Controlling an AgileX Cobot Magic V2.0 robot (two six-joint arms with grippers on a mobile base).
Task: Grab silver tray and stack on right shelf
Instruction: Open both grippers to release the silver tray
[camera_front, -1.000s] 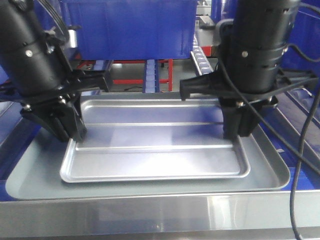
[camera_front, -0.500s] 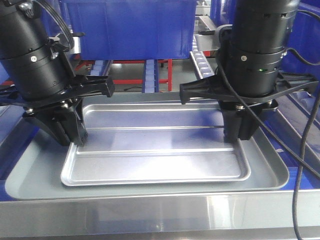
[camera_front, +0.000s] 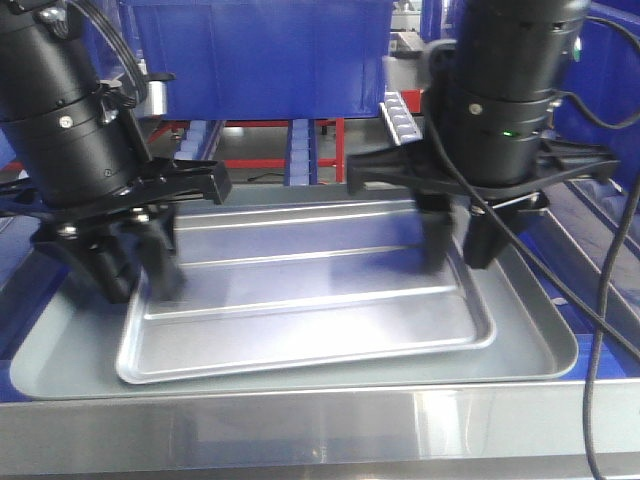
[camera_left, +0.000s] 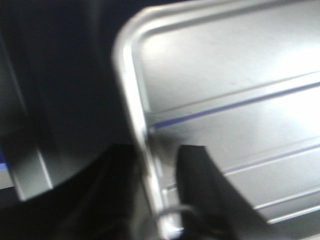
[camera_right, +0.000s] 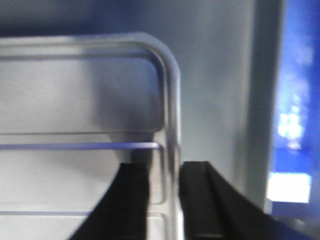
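The silver tray (camera_front: 310, 320), shiny with two long ridges, lies inside a larger dull grey tray (camera_front: 545, 350). It is tilted, with its right end higher than its left. My left gripper (camera_front: 138, 285) straddles the tray's left rim, one finger inside and one outside, opening on it; the left wrist view shows the gripper (camera_left: 156, 175) on the rim (camera_left: 131, 85). My right gripper (camera_front: 460, 248) is opening on the right rim in the same way, and the right wrist view shows it (camera_right: 167, 187) on that rim (camera_right: 170, 100). A lane of white roller wheels (camera_front: 400, 118) shows at the back right.
A big blue bin (camera_front: 260, 50) stands behind the trays, over red and blue rack frames. A shiny steel lip (camera_front: 320, 430) runs along the front. Blue bins flank both sides. Black cables (camera_front: 610, 300) hang by the right arm.
The silver tray has tipped, its right end rising off the grey tray. Both grippers have shifted with it; the right one moved slightly left. The frames are blurred by motion.
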